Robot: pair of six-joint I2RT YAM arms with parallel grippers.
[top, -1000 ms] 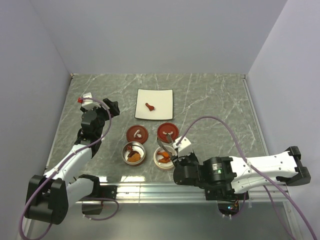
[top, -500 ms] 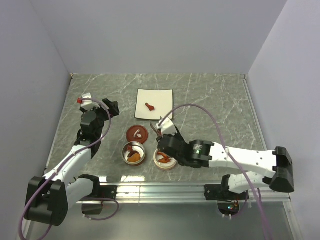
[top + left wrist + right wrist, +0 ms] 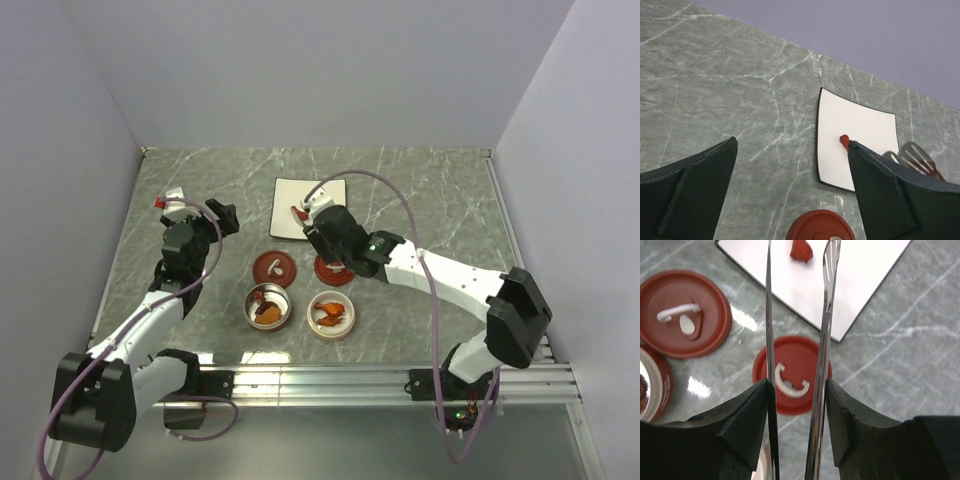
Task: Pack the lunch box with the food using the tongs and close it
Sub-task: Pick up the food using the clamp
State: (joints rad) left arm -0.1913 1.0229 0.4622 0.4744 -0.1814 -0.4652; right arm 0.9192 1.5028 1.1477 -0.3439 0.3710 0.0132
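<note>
Top: morsel on plate, just ahead of my right gripper; what it grips hard to make out. My left gripper well left of plate, spread, empty.
Left wrist: tongs tip just beside plate's right edge.
Right wrist: fingers pinch tongs, arms apart; morsel between tips, partly cut off.

From high above the near edge, we look down on the whole marble table. Our left wrist view sits low, facing across the table toward the back wall. Our right wrist view hangs close above it, looking steeply down along the tongs. All three views share the white plate, its red morsel and a red lid.
</note>
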